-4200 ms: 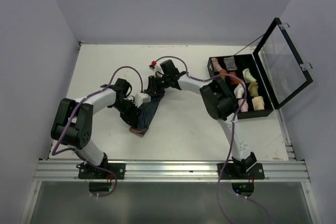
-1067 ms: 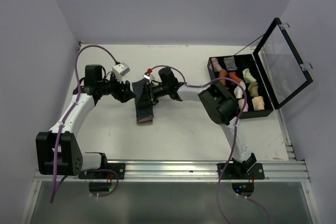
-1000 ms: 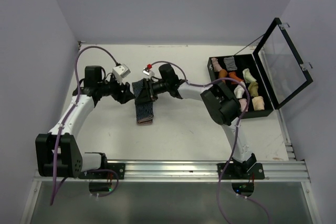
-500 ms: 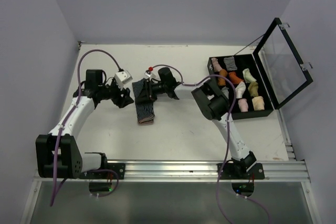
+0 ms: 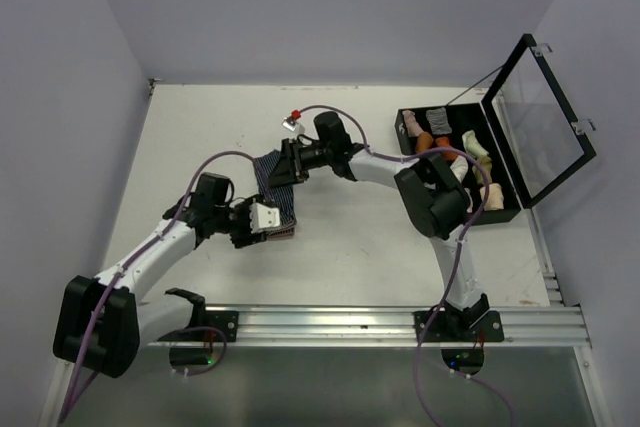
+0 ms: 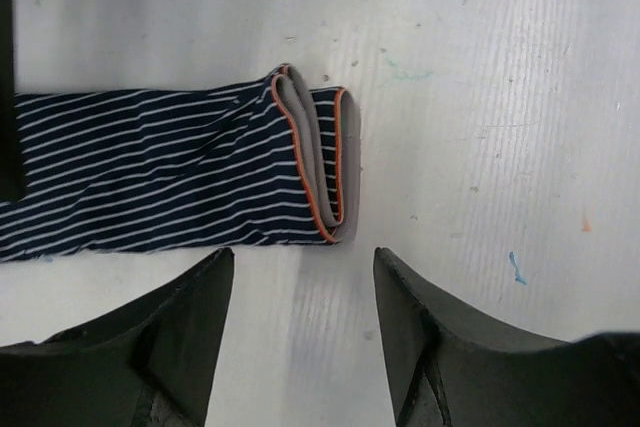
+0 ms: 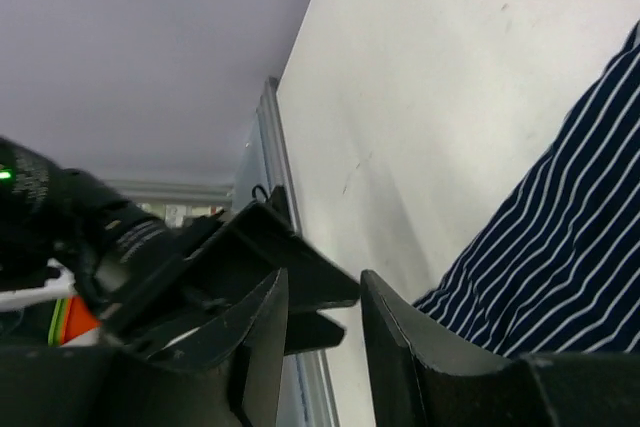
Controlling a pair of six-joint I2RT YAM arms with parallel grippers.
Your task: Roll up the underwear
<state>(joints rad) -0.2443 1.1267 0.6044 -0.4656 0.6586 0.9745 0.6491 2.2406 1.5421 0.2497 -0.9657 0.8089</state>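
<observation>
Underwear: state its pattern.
The underwear is navy with thin white stripes, with orange trim at its folded end. The left wrist view shows it best.

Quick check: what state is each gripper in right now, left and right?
Left gripper: open, empty, near the folded end of the underwear.
Right gripper: slightly open, nothing in it, the underwear beside it.

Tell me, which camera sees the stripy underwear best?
The left wrist camera. The underwear lies right below it, with its stripes and orange-edged folded end clear. The top camera shows it small and partly covered. The right wrist camera catches only a striped corner.
</observation>
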